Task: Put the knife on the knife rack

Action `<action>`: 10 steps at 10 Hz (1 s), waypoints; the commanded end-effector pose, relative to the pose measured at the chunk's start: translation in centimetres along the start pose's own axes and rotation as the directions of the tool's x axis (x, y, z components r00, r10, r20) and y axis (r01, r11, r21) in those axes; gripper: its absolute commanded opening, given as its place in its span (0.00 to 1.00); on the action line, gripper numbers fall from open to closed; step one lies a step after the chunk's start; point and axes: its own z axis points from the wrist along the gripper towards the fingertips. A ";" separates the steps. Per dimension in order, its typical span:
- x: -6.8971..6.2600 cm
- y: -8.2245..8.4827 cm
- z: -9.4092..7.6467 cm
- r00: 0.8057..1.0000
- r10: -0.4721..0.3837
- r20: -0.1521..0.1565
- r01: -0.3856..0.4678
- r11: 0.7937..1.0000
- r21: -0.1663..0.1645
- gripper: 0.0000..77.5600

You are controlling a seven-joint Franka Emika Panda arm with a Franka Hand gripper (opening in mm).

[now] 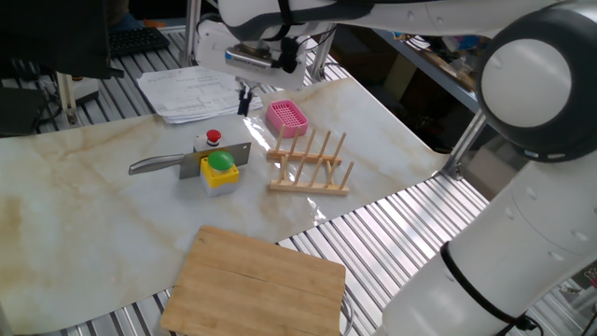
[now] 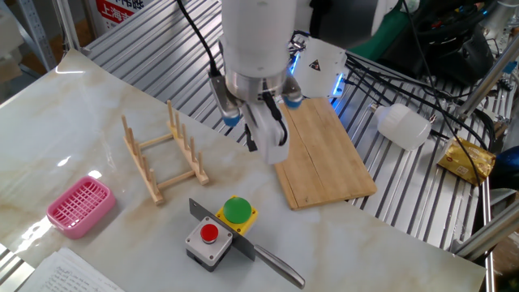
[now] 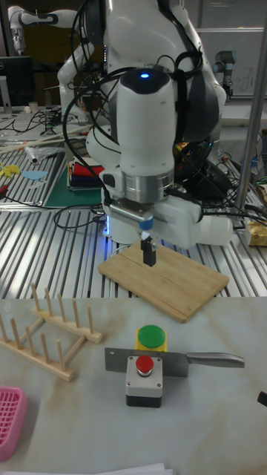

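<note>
While the gripper (image 3: 148,253) hangs in the air with nothing between its dark fingers, its jaws stand close together and look closed, though the gap is too small to read with certainty. Below the jaws and off to one side, the knife (image 3: 172,361) rests between two button boxes (image 3: 145,369), its broad flat steel blade standing on edge between the green dome button (image 3: 151,336) and the small red button (image 3: 144,364), the rounded metal handle jutting out past the boxes. In the other fixed view the same knife (image 2: 243,243) shows a dull grey blade and a polished handle. The knife rack (image 3: 46,333) sits apart from the jaws on the marbled tabletop (image 1: 75,233): pale wood rails with rows of upright round pegs. Beyond the rack from the jaws lies a pink plastic basket (image 2: 78,206) with a grid of holes. A flat cutting board (image 2: 322,152) of light, straight-grained wood lies under the arm.
</note>
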 end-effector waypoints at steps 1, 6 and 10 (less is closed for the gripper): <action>-0.3 0.8 0.3 1.000 0.031 0.007 -0.031 1.000 -0.007 0.00; -0.5 2.0 1.7 0.992 0.120 0.033 -0.120 0.993 -0.018 0.00; 0.1 2.2 1.4 0.990 0.134 0.040 -0.134 0.991 -0.020 0.00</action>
